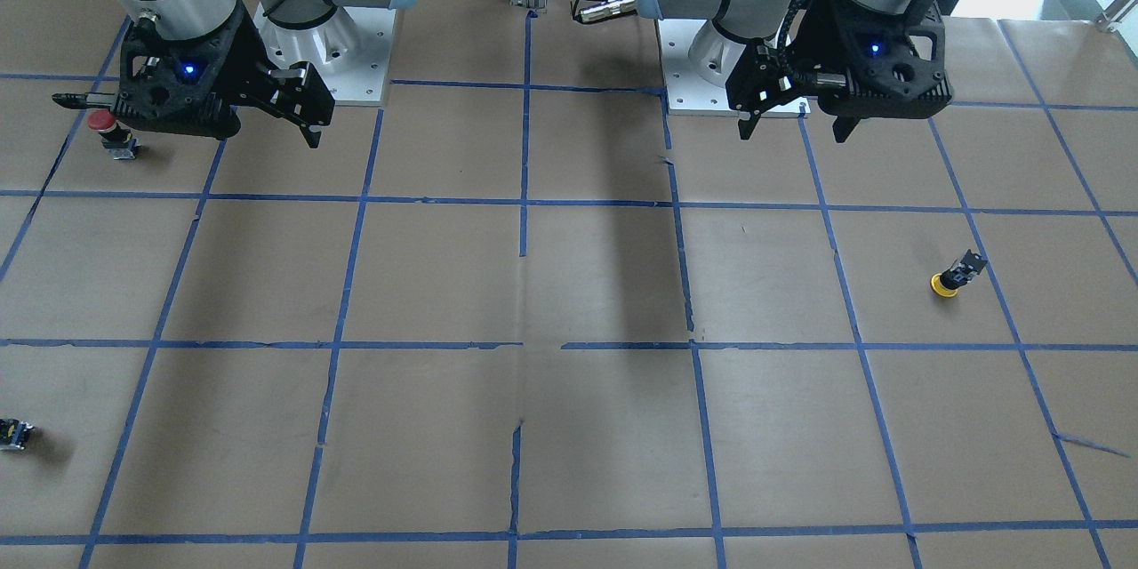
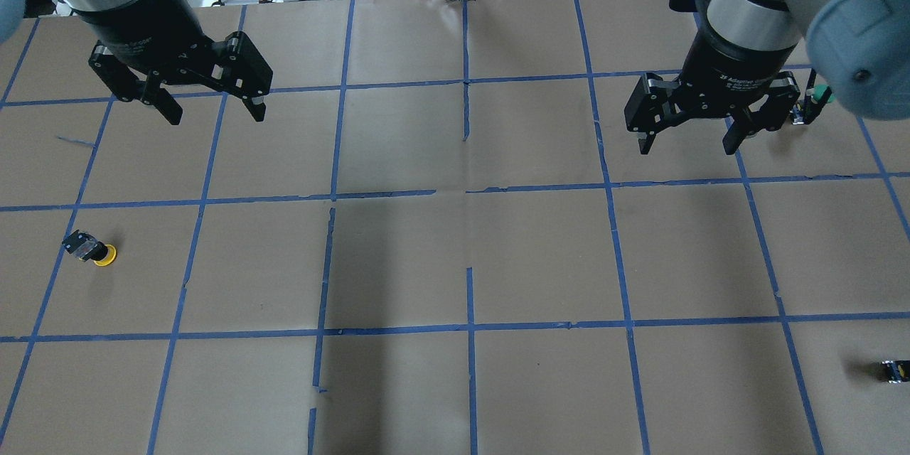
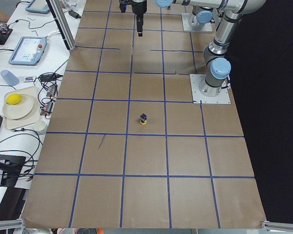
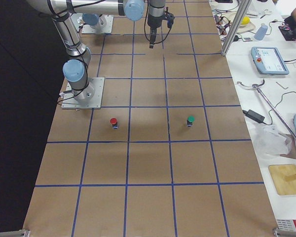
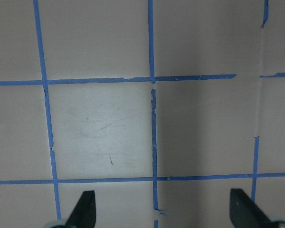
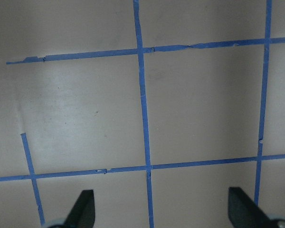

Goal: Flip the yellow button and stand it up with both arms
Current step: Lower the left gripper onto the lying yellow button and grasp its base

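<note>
The yellow button (image 1: 953,276) rests with its yellow cap on the brown table and its black body tilted upward. It also shows in the overhead view (image 2: 92,249) at the left and in the exterior left view (image 3: 143,119). My left gripper (image 2: 215,116) hangs open and empty well above the table, apart from the button; it also shows in the front view (image 1: 793,133). My right gripper (image 2: 686,149) is open and empty on the other side, also in the front view (image 1: 182,120). Both wrist views show spread fingertips (image 5: 83,209) (image 6: 83,209) over bare paper.
A red-capped button (image 1: 105,126) stands under my right gripper's side, and a green-capped button (image 2: 817,94) stands beside it. The red-capped button's black body shows at the overhead view's right edge. Blue tape lines grid the table (image 2: 469,256).
</note>
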{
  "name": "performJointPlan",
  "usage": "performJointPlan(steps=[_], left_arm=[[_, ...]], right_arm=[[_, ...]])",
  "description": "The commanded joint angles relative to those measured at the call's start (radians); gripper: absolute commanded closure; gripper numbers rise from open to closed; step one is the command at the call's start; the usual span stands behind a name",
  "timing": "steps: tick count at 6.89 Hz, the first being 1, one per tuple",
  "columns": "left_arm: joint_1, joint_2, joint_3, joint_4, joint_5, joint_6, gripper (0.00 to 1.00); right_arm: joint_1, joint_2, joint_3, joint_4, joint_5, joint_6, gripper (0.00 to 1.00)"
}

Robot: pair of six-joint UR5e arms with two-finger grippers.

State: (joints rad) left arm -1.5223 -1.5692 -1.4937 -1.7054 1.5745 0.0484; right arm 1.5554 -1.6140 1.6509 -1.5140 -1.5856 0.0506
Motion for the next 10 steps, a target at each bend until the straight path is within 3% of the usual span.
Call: performJointPlan(steps=[1,2,5,7,10], left_arm=[[0.138,-0.008,-0.098,0.000,-0.001,0.223,0.00],[0.236,0.009,-0.174,0.019,0.030,0.366,0.00],[0.440,-0.008,-0.343,0.334,0.033,0.695,0.00],[0.558,-0.021,-0.446,0.479,0.025,0.995,0.00],[0.686,-0.156,-0.459,0.639,0.019,1.374,0.02]], right_arm=[[0.000,0.000,0.000,0.000,0.000,0.000,0.00],[0.000,0.000,0.001,0.000,0.000,0.000,0.00],[0.000,0.000,0.000,0.000,0.000,0.000,0.00],[0.000,0.000,0.000,0.000,0.000,0.000,0.00],[0.000,0.002,0.001,0.002,0.000,0.000,0.00]])
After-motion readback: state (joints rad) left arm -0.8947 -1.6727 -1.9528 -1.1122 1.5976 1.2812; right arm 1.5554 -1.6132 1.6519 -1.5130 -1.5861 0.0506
